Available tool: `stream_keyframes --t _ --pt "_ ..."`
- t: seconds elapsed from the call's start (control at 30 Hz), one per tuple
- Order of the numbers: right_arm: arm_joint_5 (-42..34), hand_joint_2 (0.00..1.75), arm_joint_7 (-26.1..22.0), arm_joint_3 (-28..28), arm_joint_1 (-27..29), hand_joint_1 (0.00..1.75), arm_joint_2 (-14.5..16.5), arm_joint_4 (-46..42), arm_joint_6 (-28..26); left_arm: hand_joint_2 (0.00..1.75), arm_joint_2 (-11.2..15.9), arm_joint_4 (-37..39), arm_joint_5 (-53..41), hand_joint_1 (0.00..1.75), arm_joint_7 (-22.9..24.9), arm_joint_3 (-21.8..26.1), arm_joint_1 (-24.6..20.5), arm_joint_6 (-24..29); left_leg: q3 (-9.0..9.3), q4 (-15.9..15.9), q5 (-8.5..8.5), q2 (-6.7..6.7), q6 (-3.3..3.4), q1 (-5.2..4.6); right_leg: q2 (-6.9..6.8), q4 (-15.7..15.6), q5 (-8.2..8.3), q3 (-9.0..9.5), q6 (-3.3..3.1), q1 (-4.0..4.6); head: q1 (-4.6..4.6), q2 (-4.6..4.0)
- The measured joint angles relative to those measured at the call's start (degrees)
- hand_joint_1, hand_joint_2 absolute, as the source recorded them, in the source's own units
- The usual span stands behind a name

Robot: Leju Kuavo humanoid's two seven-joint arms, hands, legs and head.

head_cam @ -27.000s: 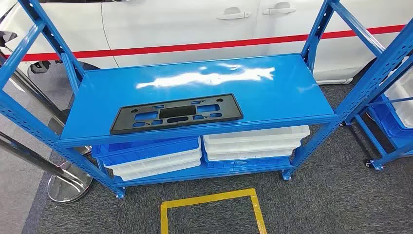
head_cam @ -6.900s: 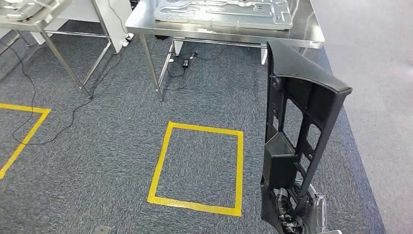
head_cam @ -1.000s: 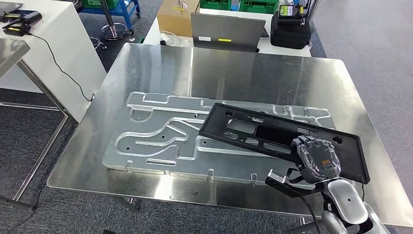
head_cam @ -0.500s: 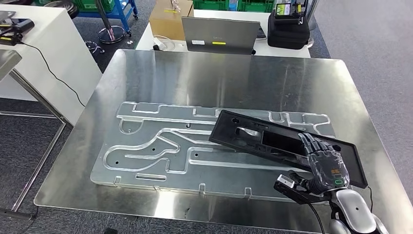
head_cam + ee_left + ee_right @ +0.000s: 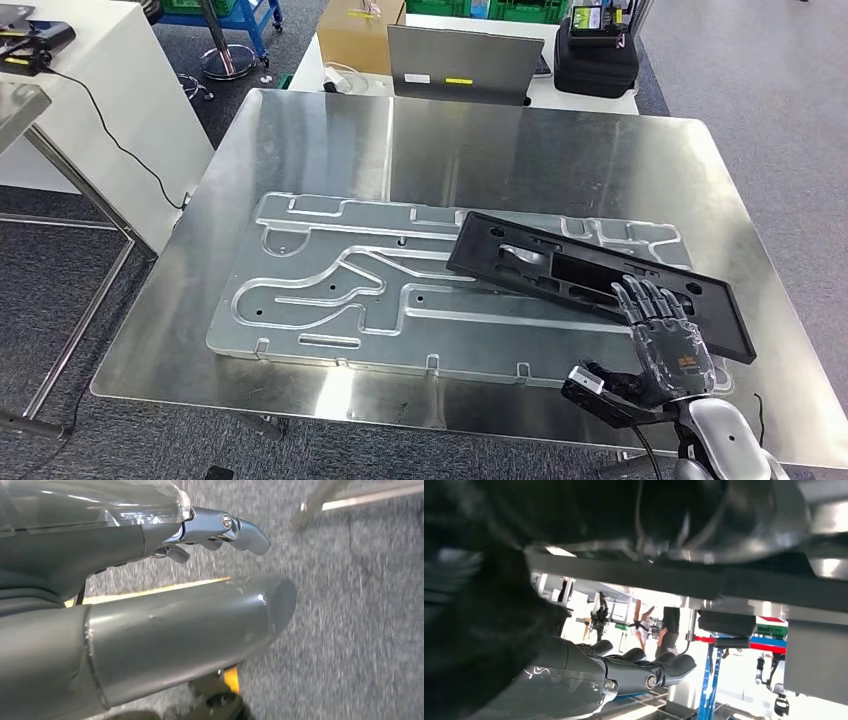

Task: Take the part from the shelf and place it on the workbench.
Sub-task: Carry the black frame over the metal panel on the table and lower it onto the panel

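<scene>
bright overhead light, blurred wrist views

workshop | steel workbench (image 5: 330, 130) with machined aluminium plate (image 5: 330, 300) | green crates (image 5: 520, 10)

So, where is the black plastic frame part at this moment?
In the head view, the black plastic frame part lies on the right side of the steel workbench, across the grooved aluminium plate, with the right hand over its near edge.
</scene>
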Motion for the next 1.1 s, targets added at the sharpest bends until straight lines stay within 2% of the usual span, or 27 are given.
stream_keyframes --t 0.03,0.07,0.13,0.2,0.23,0.27,0.33,0.37,0.4,0.43,0.47,0.5,0.57,0.6,0.63,0.7,0.73,0.77,0.83,0.87,0.9,0.93,0.97,1.0,1.03,1.1 --pt "0.23 0.00 -0.02 0.02 0.09 0.00 0.03 -0.04 -0.10 0.00 -0.01 0.01 0.02 0.00 -0.03 0.00 0.00 -0.08 -0.29 0.16 0.29 -0.04 -0.32 -0.01 0.03 -3.59 0.97 2.31 -0.15 0.12 -0.02 0.00" --pt "0.52 0.00 -0.02 0.06 0.24 0.00 0.07 -0.14 -0.23 0.00 -0.02 0.01 0.04 0.00 -0.07 0.00 -0.01 -0.15 -0.41 0.25 0.56 -0.08 -0.67 -0.02 0.08 -5.95 1.38 3.69 -0.39 0.26 -0.01 0.00" --pt "1.20 0.00 -0.02 0.20 0.55 0.00 0.22 -0.29 -0.55 0.00 -0.03 0.02 0.08 0.00 -0.12 0.00 -0.02 -0.21 -0.41 0.09 1.31 -0.16 -1.43 0.00 0.20 -6.81 1.94 3.90 -1.01 0.71 -0.02 0.00" --pt "1.73 0.00 0.01 0.40 0.72 0.00 0.44 -0.37 -0.92 0.00 -0.01 0.02 0.09 0.00 -0.13 0.01 0.02 -0.22 -0.74 0.17 1.39 -0.24 -2.13 0.03 0.10 -7.11 2.78 3.29 -1.85 0.54 -0.02 0.00" --pt "1.90 0.00 0.03 0.50 0.80 0.00 0.57 -0.40 -1.07 0.00 -0.02 0.02 0.08 0.00 -0.13 0.02 0.05 -0.22 -1.20 1.04 0.09 -0.25 -2.46 0.06 -0.02 -7.26 3.38 2.80 -2.35 0.38 -0.02 0.00" --pt "2.02 0.00 0.03 0.60 0.89 0.00 0.70 -0.45 -1.18 0.00 -0.04 0.02 0.08 0.00 -0.13 0.02 0.07 -0.23 -2.03 3.18 -2.38 -0.25 -2.78 0.12 -0.17 -7.37 4.06 2.13 -2.79 0.24 -0.03 0.00" --pt "2.50 0.00 0.04 0.76 1.14 0.00 1.01 -0.59 -1.57 0.00 -0.09 0.02 0.09 0.00 -0.13 0.02 0.05 -0.23 -3.99 10.21 -8.50 -0.20 -3.31 0.31 -0.37 -7.33 5.31 0.51 -3.28 0.32 -0.03 0.00" --pt "3.00 0.00 0.05 0.91 1.34 0.00 1.23 -0.68 -2.02 0.00 -0.10 0.02 0.11 0.00 -0.13 0.02 0.04 -0.23 -4.64 13.85 -10.45 -0.20 -3.51 0.37 -0.42 -7.28 5.93 -0.36 -3.31 0.39 -0.03 0.00" --pt "3.76 0.00 0.13 1.16 1.61 0.00 1.51 -0.79 -2.78 0.00 -0.10 0.02 0.14 0.00 -0.11 0.02 0.04 -0.20 -4.49 16.11 -10.84 -0.20 -3.60 0.40 -0.46 -7.20 6.54 -1.21 -3.27 0.47 -0.03 0.00" --pt "4.63 0.00 0.23 1.48 1.94 0.00 1.86 -0.95 -3.67 0.00 -0.10 0.02 0.16 0.00 -0.10 0.02 0.05 -0.17 -3.45 16.60 -10.06 -0.20 -3.58 0.42 -0.50 -7.08 7.10 -2.05 -3.19 0.53 -0.03 0.00" --pt "5.51 0.00 0.37 1.84 2.27 0.00 2.23 -1.15 -4.60 0.00 -0.10 0.02 0.20 0.00 -0.08 0.02 0.05 -0.13 -1.33 14.92 -8.58 -0.20 -3.43 0.41 -0.53 -6.93 7.61 -2.84 -3.08 0.57 -0.03 0.00" --pt "6.31 0.00 0.52 2.19 2.59 0.00 2.60 -1.40 -5.46 0.00 -0.10 0.02 0.25 0.00 -0.07 0.02 0.02 -0.07 1.77 11.41 -7.29 -0.21 -3.14 0.37 -0.56 -6.72 8.07 -3.54 -2.94 0.61 -0.03 0.00" --pt "7.42 0.00 0.79 2.70 3.08 0.00 3.20 -1.99 -6.62 0.00 -0.10 0.02 0.37 0.00 -0.07 0.02 -0.11 0.07 8.39 2.66 -7.18 -0.21 -2.39 0.10 -0.60 -6.28 8.82 -4.46 -2.50 0.78 -0.03 0.00" --pt "7.97 0.00 0.98 2.94 3.29 0.00 3.45 -2.25 -7.16 0.00 -0.10 0.02 0.42 0.00 -0.08 0.03 -0.16 0.13 10.38 -0.35 -7.70 -0.22 -2.07 -0.07 -0.64 -6.20 9.23 -4.64 -2.21 0.80 -0.02 0.00" --pt "8.64 0.00 1.18 3.21 3.53 0.00 3.70 -2.50 -7.83 0.00 -0.10 0.02 0.47 0.00 -0.06 0.04 -0.18 0.20 11.24 -1.94 -8.07 -0.22 -1.80 -0.24 -0.69 -6.25 9.67 -4.71 -1.84 0.79 -0.02 0.00" --pt "10.23 0.00 1.58 3.87 4.24 0.00 4.19 -3.05 -9.45 0.00 -0.17 0.03 0.51 0.00 -0.01 0.07 0.00 0.29 10.76 -2.60 -7.21 -0.08 -1.12 -0.18 -0.65 -6.37 10.20 -4.83 -1.08 0.70 -0.02 0.00" --pt "10.97 0.00 1.76 4.24 4.68 0.00 4.41 -3.35 -10.17 0.00 -0.21 0.04 0.54 0.00 0.03 0.08 0.08 0.32 10.31 -2.78 -6.57 0.07 -0.61 -0.07 -0.55 -5.75 9.19 -5.17 -0.82 0.64 0.00 0.00" --pt "11.58 0.00 2.02 4.66 5.12 0.00 4.60 -3.62 -10.71 0.00 -0.25 0.05 0.55 0.00 0.04 0.10 0.14 0.33 9.70 -2.98 -5.83 0.24 -0.12 0.07 -0.43 -4.19 7.07 -5.74 -0.62 0.59 0.01 0.00" --pt "12.50 0.00 2.58 5.51 5.93 0.00 4.91 -4.05 -11.46 0.00 -0.28 0.06 0.59 0.00 0.04 0.17 0.20 0.34 8.18 -2.98 -4.53 0.47 0.50 0.09 -0.29 1.67 0.99 -7.27 -0.36 0.40 0.02 0.00" --pt "12.82 0.00 2.86 5.94 6.33 0.00 5.06 -4.24 -11.74 0.00 -0.28 0.06 0.60 0.00 0.04 0.26 0.26 0.34 7.35 -2.89 -3.90 0.54 0.54 0.06 -0.27 5.10 -1.09 -7.82 -0.19 0.34 0.01 0.00" --pt "13.03 0.00 3.04 6.33 6.72 0.00 5.21 -4.40 -11.97 0.00 -0.29 0.06 0.61 0.00 0.04 0.37 0.33 0.34 6.46 -2.72 -3.28 0.59 0.46 0.05 -0.26 7.66 -1.67 -7.88 -0.01 0.28 0.01 0.00" --pt "13.16 0.00 3.17 6.65 7.05 0.00 5.34 -4.52 -12.13 0.00 -0.30 0.07 0.62 0.00 0.04 0.49 0.40 0.34 5.62 -2.49 -2.77 0.63 0.33 0.05 -0.26 9.05 -1.16 -7.50 0.13 0.21 0.01 0.00" --pt "13.21 0.00 3.28 6.90 7.28 0.00 5.44 -4.61 -12.22 0.00 -0.30 0.07 0.62 0.00 0.04 0.58 0.46 0.34 4.80 -2.20 -2.36 0.66 0.18 0.08 -0.26 9.13 0.14 -6.63 0.23 0.11 0.01 0.00" --pt "13.22 0.00 3.36 7.06 7.40 0.00 5.52 -4.66 -12.29 0.00 -0.32 0.08 0.62 0.00 0.04 0.65 0.50 0.34 4.03 -1.85 -2.06 0.68 0.02 0.12 -0.27 7.69 1.69 -5.09 0.30 0.00 0.01 0.00" --pt "13.22 0.00 3.42 7.18 7.45 0.00 5.59 -4.73 -12.33 0.00 -0.36 0.08 0.62 0.00 0.04 0.71 0.51 0.34 3.35 -1.42 -1.83 0.69 -0.16 0.15 -0.27 4.96 2.79 -2.87 0.33 -0.11 0.01 0.00" --pt "13.22 0.00 3.49 7.44 7.46 0.00 5.69 -5.07 -12.40 0.00 -0.44 0.08 0.62 0.00 0.04 0.83 0.52 0.34 2.02 -0.40 -1.36 0.68 -0.70 0.11 -0.17 -2.58 2.59 2.40 0.09 -0.07 -0.01 0.00"
